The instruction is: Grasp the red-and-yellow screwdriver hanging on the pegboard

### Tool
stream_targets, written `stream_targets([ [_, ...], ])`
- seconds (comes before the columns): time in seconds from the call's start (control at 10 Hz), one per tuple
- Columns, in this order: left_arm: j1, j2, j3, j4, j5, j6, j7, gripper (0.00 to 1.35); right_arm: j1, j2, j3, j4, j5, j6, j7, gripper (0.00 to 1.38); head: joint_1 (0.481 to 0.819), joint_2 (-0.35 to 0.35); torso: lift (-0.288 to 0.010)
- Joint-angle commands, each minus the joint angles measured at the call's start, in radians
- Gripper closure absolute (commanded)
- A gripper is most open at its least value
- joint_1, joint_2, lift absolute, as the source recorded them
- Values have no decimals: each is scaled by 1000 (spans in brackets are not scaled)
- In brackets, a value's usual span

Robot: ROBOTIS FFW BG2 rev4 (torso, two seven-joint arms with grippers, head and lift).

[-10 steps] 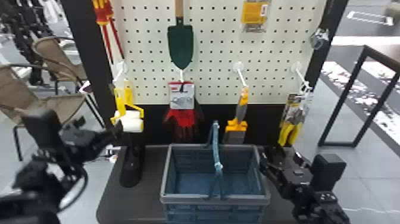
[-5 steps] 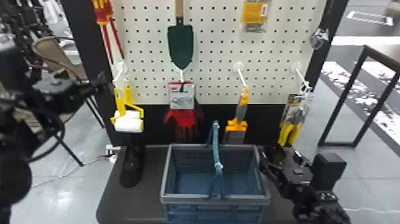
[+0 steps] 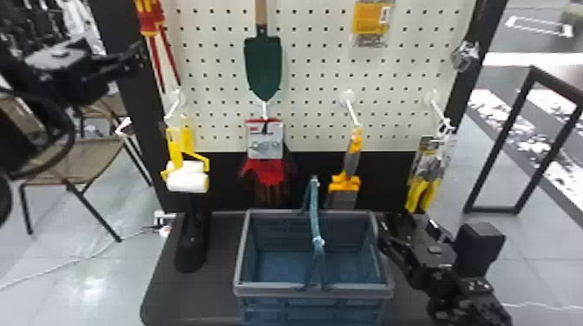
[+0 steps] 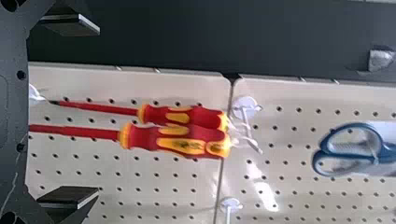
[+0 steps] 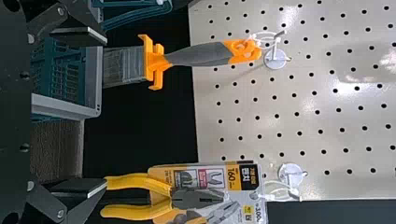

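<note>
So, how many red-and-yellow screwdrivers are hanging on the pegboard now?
2. Both hang handles up, side by side, at the upper left corner of the pegboard: the first screwdriver nearest the black post, the second screwdriver just beside it. None appears hidden.

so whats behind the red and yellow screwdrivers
White pegboard, with a white hook at the handle ends. The screwdrivers cover the holes right behind them and how they hang on it.

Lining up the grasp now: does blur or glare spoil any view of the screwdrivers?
Head view: left gripper smeared, red-and-yellow screwdrivers cut by the top edge. Left wrist view: both clear, mild glare on the pegboard past their handles.
</note>
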Motion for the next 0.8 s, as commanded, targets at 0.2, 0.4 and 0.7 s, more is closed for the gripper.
stream_targets([
  [0.2, -114, 45, -8, 46, 56, 49, -80, 98, -3, -2, 0, -1, -2, 0, 10, 217, 549, 0, -100],
  [0.4, -171, 64, -26, 125, 111, 71, -182, 98, -3, -4, 0, -1, -4, 0, 14, 217, 549, 0, -100],
  [0.7, -246, 91, -80, 274, 151, 62, -321, 98, -11, -4, 0, 3, -4, 0, 34, 217, 549, 0, -100],
])
